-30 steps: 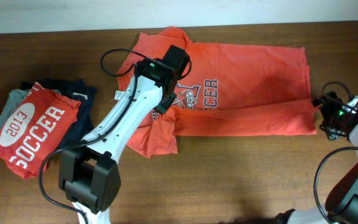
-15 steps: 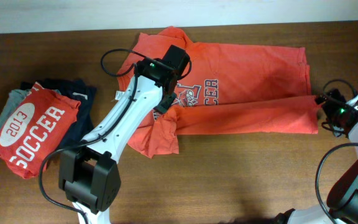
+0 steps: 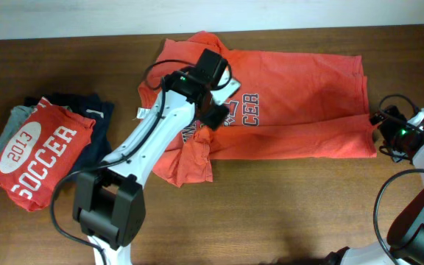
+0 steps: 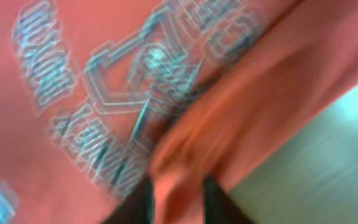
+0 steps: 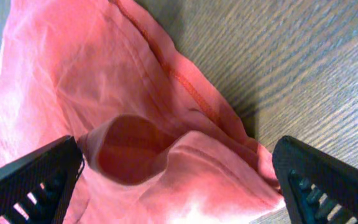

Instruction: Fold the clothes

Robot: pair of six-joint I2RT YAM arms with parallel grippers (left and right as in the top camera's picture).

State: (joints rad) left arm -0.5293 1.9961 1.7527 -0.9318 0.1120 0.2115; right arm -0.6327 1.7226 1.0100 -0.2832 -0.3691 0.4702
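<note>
The shirt [image 3: 308, 96] lies across the far middle of the surface [image 3: 285, 213], long axis left to right, its near edge turned up in a long fold. The left gripper [image 3: 216, 115] is over the chest print, narrow, with nothing between its fingers [image 4: 135, 208] — though that wrist view is blurred. The right gripper [image 3: 380, 121] stands wide at the shirt's right end, hem under it, holding nothing. Open wood lies near; a folded pile [image 3: 43, 151] crowds the left.

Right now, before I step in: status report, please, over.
Left end effector moves empty above orange T-shirt fold by the print. Right end effector open over its right corner. Folded pile sits apart, far left.
</note>
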